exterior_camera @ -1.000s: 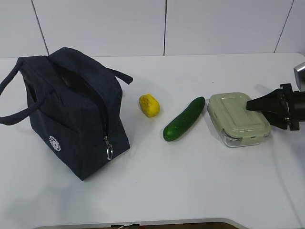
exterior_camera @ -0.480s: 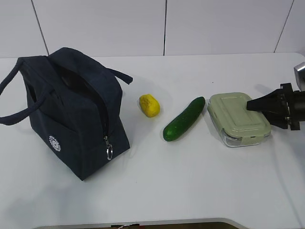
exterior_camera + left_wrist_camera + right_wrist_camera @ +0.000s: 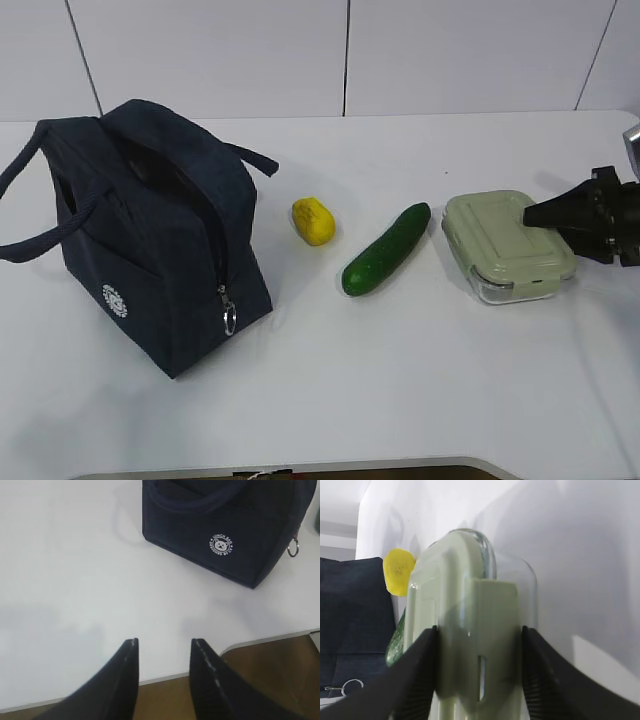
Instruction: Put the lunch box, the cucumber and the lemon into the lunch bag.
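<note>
Lunch box (image 3: pixel 470 630) pinched by right tool (image 3: pixel 477 675), left tool (image 3: pixel 164 647) spread, empty.

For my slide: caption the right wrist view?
Right tool clamped across the lunch box, with lemon and lunch bag beyond.

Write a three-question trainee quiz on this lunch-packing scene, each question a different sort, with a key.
1. True or false: the lemon lies between the lunch bag and the cucumber.
2. What does the right end effector grip? A) cucumber B) lunch box C) lemon
3. Fill in: the left end effector holds ____.

Key: 1 true; 2 B; 3 nothing.
</note>
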`<state>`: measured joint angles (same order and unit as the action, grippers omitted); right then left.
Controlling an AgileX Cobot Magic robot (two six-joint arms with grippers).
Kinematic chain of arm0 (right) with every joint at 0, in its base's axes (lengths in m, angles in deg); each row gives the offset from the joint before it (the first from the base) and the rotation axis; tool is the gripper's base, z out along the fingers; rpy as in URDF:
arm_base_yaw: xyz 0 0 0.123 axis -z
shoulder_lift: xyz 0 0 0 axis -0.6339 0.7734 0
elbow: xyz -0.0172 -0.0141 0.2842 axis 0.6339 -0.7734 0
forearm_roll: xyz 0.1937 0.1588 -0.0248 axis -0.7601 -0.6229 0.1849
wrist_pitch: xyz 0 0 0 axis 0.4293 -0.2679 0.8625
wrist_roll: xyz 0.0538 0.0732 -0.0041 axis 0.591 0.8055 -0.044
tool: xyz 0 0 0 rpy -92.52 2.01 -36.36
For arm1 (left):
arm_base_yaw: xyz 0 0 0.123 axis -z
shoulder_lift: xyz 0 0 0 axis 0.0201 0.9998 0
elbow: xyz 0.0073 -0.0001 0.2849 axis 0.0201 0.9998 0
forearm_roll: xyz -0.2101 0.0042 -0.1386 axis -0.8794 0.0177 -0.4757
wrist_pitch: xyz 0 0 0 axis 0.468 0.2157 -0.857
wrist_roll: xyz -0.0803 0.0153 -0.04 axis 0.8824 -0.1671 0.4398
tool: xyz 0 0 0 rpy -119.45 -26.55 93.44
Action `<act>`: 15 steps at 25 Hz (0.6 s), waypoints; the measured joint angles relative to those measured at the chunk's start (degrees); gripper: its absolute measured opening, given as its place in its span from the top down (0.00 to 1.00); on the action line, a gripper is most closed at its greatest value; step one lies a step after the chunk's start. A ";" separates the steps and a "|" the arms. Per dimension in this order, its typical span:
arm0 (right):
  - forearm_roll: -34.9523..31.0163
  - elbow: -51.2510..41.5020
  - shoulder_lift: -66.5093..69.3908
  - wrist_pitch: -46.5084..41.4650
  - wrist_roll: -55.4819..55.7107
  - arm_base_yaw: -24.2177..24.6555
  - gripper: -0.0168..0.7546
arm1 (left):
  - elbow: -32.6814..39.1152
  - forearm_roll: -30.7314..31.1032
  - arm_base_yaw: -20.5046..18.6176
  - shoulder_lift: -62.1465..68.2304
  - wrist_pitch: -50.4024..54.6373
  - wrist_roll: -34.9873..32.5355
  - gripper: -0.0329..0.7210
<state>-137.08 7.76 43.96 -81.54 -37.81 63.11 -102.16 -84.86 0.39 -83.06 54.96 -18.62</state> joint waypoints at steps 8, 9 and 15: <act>-1.30 0.00 -4.62 0.12 1.53 0.00 0.49 | -5.22 0.54 0.00 5.43 0.00 0.00 0.64; -1.62 0.00 -5.23 0.12 1.60 0.00 0.49 | -5.85 0.54 0.00 7.05 -0.13 0.00 0.64; -2.95 0.00 -7.86 0.12 2.63 0.00 0.49 | -9.65 -0.72 0.00 15.47 -3.02 0.00 0.64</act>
<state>-140.03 7.76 36.11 -81.41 -35.17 63.11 -111.81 -85.58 0.39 -67.59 51.93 -18.62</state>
